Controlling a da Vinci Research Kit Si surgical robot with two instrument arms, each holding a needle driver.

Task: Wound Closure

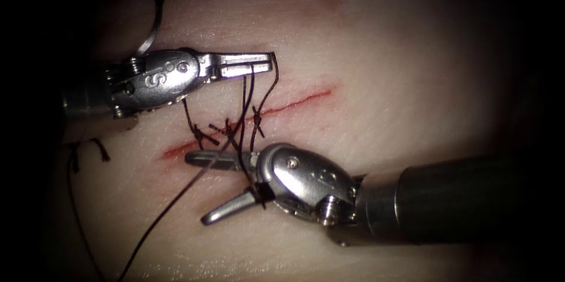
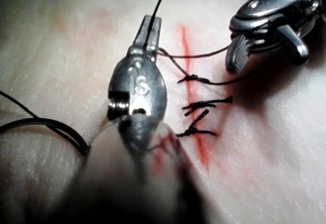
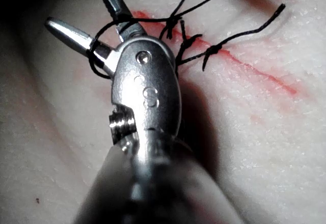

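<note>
Thread (image 1: 154,226) trails dark across the near left of the tissue (image 1: 412,70), running up toward the cut (image 1: 294,104), and the curved needle lies at the far left behind the left tool (image 1: 272,60). That tool lies on the far side of the cut with its jaws closed on the thread at their very tip; from there strands drop to the knots (image 1: 229,129) already tied across the cut's left half. In the left wrist view the same closed jaws pinch the strand, with three knotted stitches (image 2: 204,104) crossing the red line just beside them. The right tool (image 1: 197,188) comes in from the near right, its jaws spread wide, one lying along the cut's left end and the other angled toward the near side. Thread is wound around the base of these open jaws, seen also in the right wrist view (image 3: 97,56), but they clamp nothing. Red fluid (image 1: 321,92) stains the cut's right, unstitched end.
</note>
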